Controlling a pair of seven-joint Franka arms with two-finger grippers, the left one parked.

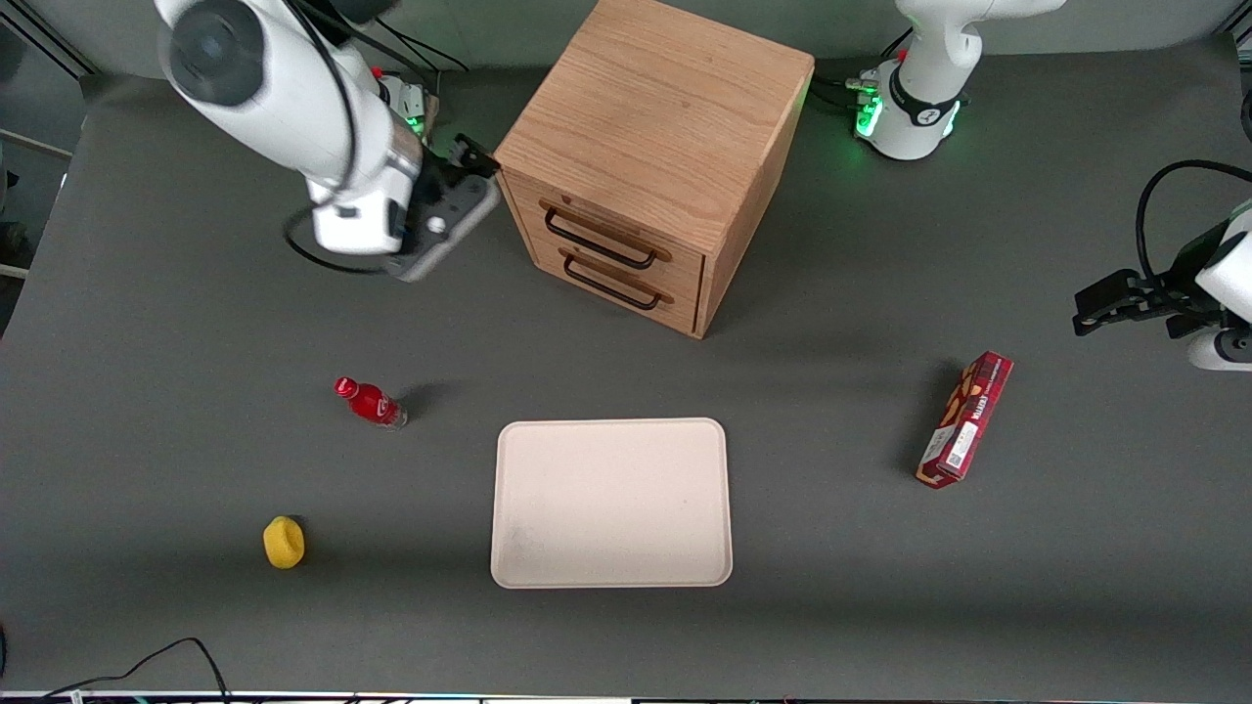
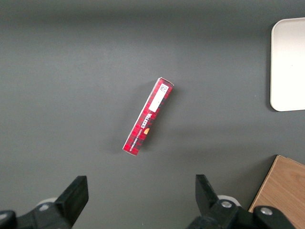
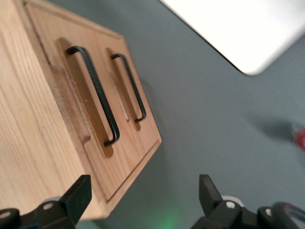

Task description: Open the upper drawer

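Fingers spread wide, pincer hangs beside the cabinet — upper drawer shut, handle lying level.

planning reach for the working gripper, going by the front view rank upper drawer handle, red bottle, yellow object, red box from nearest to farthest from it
From the gripper, beside the cabinet:
1. upper drawer handle, on the cabinet front.
2. red bottle, nearer the camera.
3. yellow object, nearer the camera again.
4. red box, toward the parked arm's end.

Robot lab, grey test table; end effector beside oak cabinet
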